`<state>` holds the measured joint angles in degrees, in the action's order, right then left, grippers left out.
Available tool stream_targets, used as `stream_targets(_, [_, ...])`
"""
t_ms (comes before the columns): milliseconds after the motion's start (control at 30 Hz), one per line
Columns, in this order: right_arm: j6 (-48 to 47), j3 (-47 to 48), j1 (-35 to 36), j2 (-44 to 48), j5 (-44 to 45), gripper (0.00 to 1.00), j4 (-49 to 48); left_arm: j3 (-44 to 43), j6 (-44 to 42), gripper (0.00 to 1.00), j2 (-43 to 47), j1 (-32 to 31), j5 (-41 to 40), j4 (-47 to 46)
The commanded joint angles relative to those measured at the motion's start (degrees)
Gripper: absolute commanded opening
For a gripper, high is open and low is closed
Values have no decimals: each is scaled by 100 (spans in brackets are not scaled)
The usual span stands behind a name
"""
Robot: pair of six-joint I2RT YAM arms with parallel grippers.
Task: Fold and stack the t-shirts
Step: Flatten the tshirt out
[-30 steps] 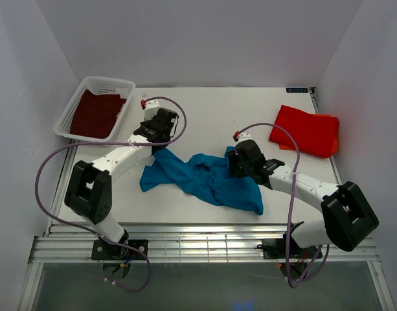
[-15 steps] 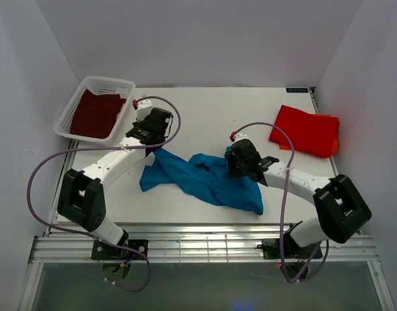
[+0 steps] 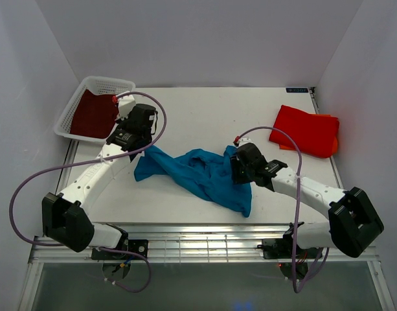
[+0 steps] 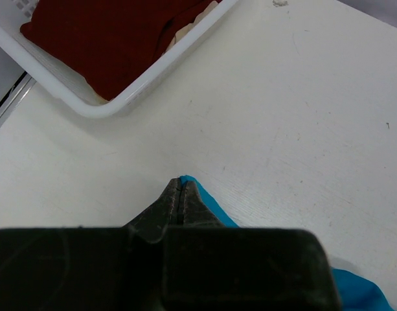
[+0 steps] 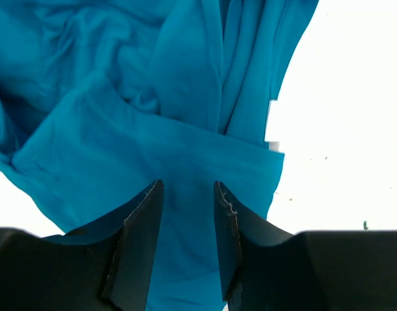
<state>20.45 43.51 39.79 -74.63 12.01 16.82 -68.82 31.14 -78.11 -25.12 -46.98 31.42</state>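
Observation:
The teal-blue t-shirt (image 3: 201, 173) lies crumpled and stretched across the middle of the table. My left gripper (image 3: 136, 138) is shut on its left corner near the basket; a sliver of teal cloth (image 4: 210, 206) shows beside the closed fingertips (image 4: 188, 194). My right gripper (image 5: 188, 189) is open just above the shirt's right part (image 5: 120, 149), with cloth showing between its jaws but not clamped. The red-orange t-shirt (image 3: 306, 131) lies folded at the back right. In the basket lies the dark maroon t-shirt (image 3: 93, 114), also in the left wrist view (image 4: 114, 39).
The white mesh basket (image 3: 101, 81) stands at the back left corner, its rim (image 4: 153, 74) close ahead of my left gripper. Purple cables loop from both arms over the table. White walls close in the table on three sides.
My left gripper has pulled the teal shirt's corner left and back toward the basket, stretching the cloth. The right gripper's jaws have narrowed over the shirt.

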Motion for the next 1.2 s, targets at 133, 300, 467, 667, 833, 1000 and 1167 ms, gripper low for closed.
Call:
stream_targets(133, [319,-272,231,273,-166,43,243,-106,-55,0,217,25,-48,128])
stream_targets(300, [582,-360,248,99,731,42,287,-123,-64,0,199,25,49,136])
stream_targets(467, [689,-220,231,-148,1488,43,252,-123,-90,0,190,25,75,128])
stream_targets(667, [680,-149,152,-552,1577,43,121,-114,-108,0,226,25,84,136])
stream_targets(833, [706,-272,125,-685,1567,43,-3,-106,-134,0,278,25,75,136])
stream_targets(1000, [663,-290,91,-63,1795,44,49,-53,-134,0,252,25,101,136])
stream_targets(1167, [487,-246,-234,361,1814,46,199,-18,-99,0,243,25,145,154])
